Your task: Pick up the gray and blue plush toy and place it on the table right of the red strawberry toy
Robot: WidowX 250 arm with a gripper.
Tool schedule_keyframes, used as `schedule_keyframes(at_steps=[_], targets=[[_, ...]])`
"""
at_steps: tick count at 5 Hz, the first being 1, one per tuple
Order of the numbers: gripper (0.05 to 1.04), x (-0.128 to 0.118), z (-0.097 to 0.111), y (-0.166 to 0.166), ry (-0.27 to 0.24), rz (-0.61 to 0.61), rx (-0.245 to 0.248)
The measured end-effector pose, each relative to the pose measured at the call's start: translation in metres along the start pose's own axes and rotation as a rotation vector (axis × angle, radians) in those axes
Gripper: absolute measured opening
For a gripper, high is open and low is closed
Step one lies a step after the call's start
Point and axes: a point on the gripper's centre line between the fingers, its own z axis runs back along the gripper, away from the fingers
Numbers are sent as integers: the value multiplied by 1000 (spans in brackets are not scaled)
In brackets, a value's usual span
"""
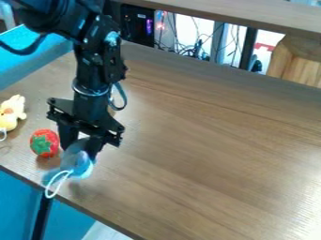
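Counter (207,140): wood-grained, the largest thing present, its near edge running from the left side down toward the bottom of the camera view. Blue surface (75,220) below that edge, with a black leg (42,218) against it. A wooden ledge (244,16) crossed the top; under it sat a wooden block (298,63) at right, a dark box (136,26) with a purple light at left, and loose cables (188,49) between.

Arm (92,70): black, entered from the upper left, its lower part hanging nearly straight down over the counter's left portion.

End effector (80,150): pointed downward, fingers closed in on the upper part of a blue toy (76,161), one to each side of it.

Blue toy: soft-looking, near the counter's near edge. Long axis slanted in view, from upper right, at the fingers, to lower left. Lower end pointed toward the near edge. Could not tell whether its underside touched the counter. Front and back not distinguishable.

Yellow toy (11,115): at the left side of the view, well apart from the blue one.

Strawberry (53,139): red, just left of the fingers, green cap facing the camera.

White cord (47,187): looped from the blue toy's lower part, overlapping the near edge in view.
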Motion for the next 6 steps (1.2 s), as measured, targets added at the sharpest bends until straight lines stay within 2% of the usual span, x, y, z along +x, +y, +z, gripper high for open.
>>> schedule_keyframes(at_steps=[1,2,3,4,5,6], targets=[[544,7,-4,-14,-20,100,-72],[545,16,-4,-29,-62,172,-111],[598,19,-14,-43,-54,193,-125],[907,23,-19,-53,-32,215,-167],[1016,22,-17,-52,-6,219,-159],[1011,16,-9,-46,17,220,-132]])
